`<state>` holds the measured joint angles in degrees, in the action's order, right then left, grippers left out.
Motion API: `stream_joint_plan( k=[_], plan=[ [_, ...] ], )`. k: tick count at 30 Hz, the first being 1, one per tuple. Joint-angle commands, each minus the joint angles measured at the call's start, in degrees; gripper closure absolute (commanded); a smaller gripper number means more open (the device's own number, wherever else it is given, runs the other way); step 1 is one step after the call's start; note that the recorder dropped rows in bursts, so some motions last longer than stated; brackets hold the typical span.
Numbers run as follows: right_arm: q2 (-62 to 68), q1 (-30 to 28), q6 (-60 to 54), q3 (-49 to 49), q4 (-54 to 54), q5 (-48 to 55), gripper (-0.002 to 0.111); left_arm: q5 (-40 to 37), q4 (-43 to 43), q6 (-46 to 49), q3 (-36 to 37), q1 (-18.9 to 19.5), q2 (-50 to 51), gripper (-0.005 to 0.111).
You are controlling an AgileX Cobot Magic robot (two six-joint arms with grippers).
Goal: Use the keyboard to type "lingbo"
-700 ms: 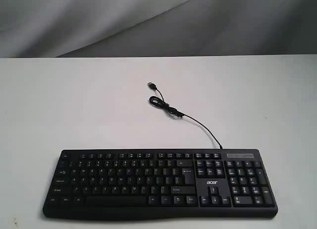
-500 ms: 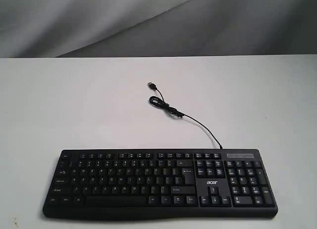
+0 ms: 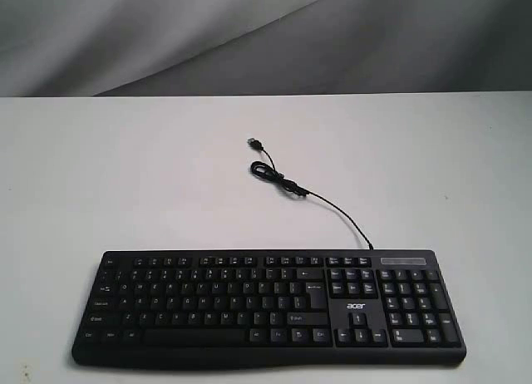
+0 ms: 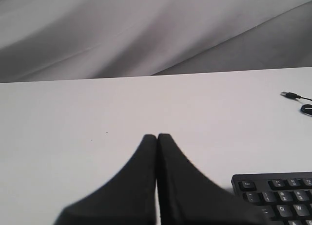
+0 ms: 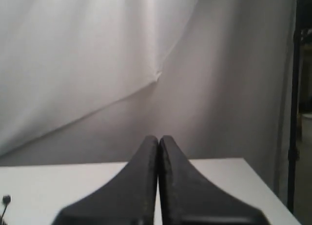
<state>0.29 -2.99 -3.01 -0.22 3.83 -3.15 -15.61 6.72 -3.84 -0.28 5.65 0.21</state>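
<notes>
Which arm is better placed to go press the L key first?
Probably left: the left gripper, shut, sits near the keyboard corner. The right gripper, also shut, has no keyboard in its view, mostly table and backdrop.

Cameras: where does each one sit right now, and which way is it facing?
Exterior view: off the arms, on the keyboard's space-bar side, looking down across the table to the grey backdrop; no arm shows.
Left wrist view: behind the shut left gripper, low over the table, facing the backdrop; a keyboard corner shows.
Right wrist view: behind the shut right gripper, facing the backdrop over the table.
Shared: the plug shows in exterior and left wrist, probably right wrist too.
</notes>
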Motion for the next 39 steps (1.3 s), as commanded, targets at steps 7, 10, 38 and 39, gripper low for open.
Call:
stream_joint_plan(
  k=[7, 10, 38, 39],
  plan=[
    [-0.3, -0.4, 0.6, 0.2, -0.9, -10.0, 0.108, 0.5, 0.0, -0.1, 0.3, 0.1, -0.2, 0.106],
    [-0.3, -0.4, 4.0, 0.2, 0.9, -17.0, 0.108, 0.5, 0.0, -0.1, 0.3, 0.1, -0.2, 0.106],
    [65.3, 5.0, 51.7, -40.0, -52.4, -1.9, 0.108, 0.5, 0.0, -0.1, 0.3, 0.1, -0.2, 0.106],
    [68.1, 6.3, 51.6, -42.1, -54.6, 0.8, 0.108, 0.5, 0.0, -0.1, 0.3, 0.1, -0.2, 0.106]
  ],
)
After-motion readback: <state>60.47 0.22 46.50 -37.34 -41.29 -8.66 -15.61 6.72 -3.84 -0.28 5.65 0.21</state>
